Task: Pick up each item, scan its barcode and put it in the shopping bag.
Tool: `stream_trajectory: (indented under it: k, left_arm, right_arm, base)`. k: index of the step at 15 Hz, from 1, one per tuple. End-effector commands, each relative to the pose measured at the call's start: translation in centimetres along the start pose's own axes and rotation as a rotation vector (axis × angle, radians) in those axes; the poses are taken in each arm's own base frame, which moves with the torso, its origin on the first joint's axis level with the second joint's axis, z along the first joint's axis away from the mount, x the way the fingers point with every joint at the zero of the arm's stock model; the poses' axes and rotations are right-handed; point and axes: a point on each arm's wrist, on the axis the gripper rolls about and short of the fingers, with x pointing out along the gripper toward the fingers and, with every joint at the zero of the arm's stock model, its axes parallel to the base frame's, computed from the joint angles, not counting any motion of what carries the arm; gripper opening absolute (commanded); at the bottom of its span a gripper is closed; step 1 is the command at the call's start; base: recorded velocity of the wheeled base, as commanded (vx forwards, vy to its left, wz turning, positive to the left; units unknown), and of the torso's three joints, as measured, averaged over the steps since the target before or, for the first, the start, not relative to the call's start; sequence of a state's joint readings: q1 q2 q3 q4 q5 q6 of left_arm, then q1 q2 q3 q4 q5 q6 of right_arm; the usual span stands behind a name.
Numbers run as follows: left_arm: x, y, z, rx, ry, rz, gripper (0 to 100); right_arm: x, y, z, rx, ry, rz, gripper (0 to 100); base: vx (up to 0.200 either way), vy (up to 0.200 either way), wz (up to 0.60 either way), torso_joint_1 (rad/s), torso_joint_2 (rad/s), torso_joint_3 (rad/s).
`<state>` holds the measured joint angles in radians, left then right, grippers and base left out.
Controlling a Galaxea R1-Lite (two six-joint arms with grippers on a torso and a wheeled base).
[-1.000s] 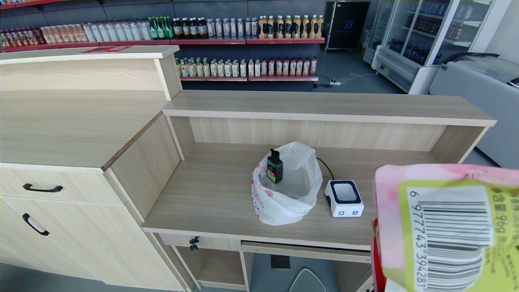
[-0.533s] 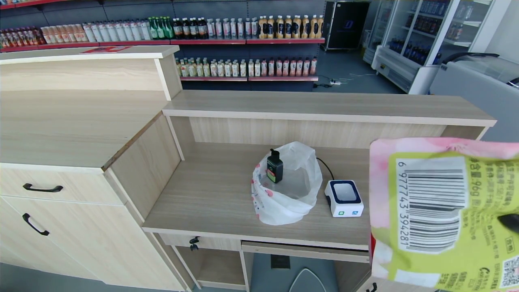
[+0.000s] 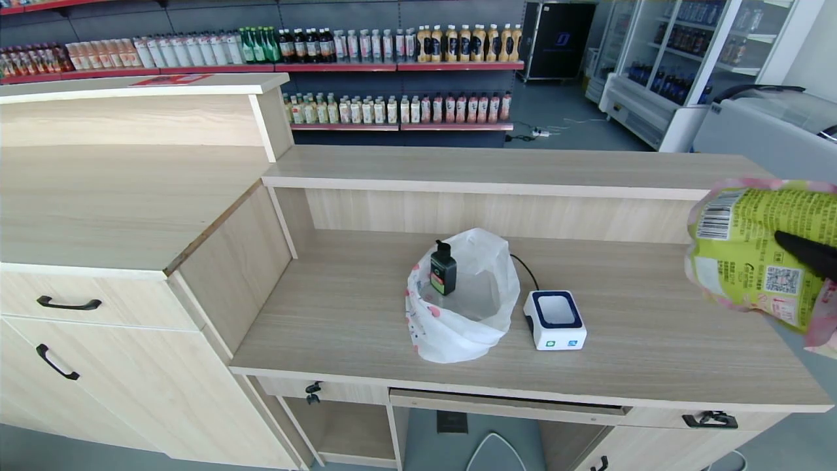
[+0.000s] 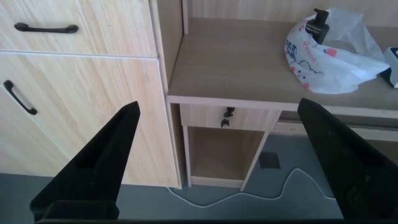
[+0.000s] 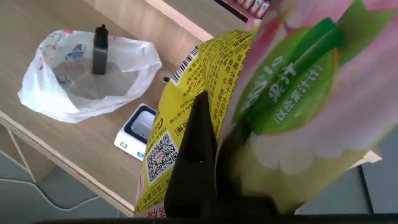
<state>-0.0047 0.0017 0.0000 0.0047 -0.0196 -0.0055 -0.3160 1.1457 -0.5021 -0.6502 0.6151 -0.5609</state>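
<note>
Right gripper (image 3: 811, 256) clamped on snack packet (image 3: 752, 255), held in air well right of scanner (image 3: 554, 319). Shopping bag (image 3: 458, 330) just left of scanner, dark bottle (image 3: 443, 269) upright inside. Left gripper (image 4: 217, 155) spread wide, empty, far left of scanner.

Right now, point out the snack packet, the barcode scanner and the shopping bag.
snack packet (image 3: 742, 261): head view, green back panel.
barcode scanner (image 3: 554, 310): head view, glass scan window.
shopping bag (image 3: 446, 337): head view, white front wall.
</note>
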Motion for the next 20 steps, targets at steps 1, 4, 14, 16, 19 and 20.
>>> stream_trajectory:
  k: [1, 4, 14, 16, 19, 20]
  left_arm:
    - [0.0, 0.0, 0.0, -0.001, 0.000, 0.000, 100]
    - [0.0, 0.0, 0.0, -0.001, 0.000, 0.000, 100]
    - [0.0, 0.0, 0.0, -0.001, 0.000, 0.000, 100]
    - [0.0, 0.0, 0.0, -0.001, 0.000, 0.000, 100]
    - [0.0, 0.0, 0.0, -0.001, 0.000, 0.000, 100]
    - [0.0, 0.0, 0.0, -0.001, 0.000, 0.000, 100]
  right_arm:
    - [-0.2, -2.1, -3.8, 0.051, 0.184, -0.124, 0]
    - [-0.7, -3.9, -7.0, -0.003, 0.313, -0.194, 0]
    - [6.5, -9.2, -14.6, -0.629, 0.382, 0.019, 0]
    - [8.4, -7.8, -14.8, -0.688, 0.286, 0.118, 0]
    - [9.4, -6.5, -15.5, -0.800, 0.147, 0.234, 0]
    - [9.4, -6.5, -15.5, -0.800, 0.147, 0.234, 0]
  base:
    - [0.000, 0.000, 0.00, 0.000, 0.00, 0.000]
    - [0.000, 0.000, 0.00, 0.000, 0.00, 0.000]
    - [0.000, 0.000, 0.30, 0.000, 0.00, 0.003]
    - [0.000, 0.000, 0.00, 0.000, 0.00, 0.000]
    - [0.000, 0.000, 0.00, 0.000, 0.00, 0.000]
    - [0.000, 0.000, 0.00, 0.000, 0.00, 0.000]
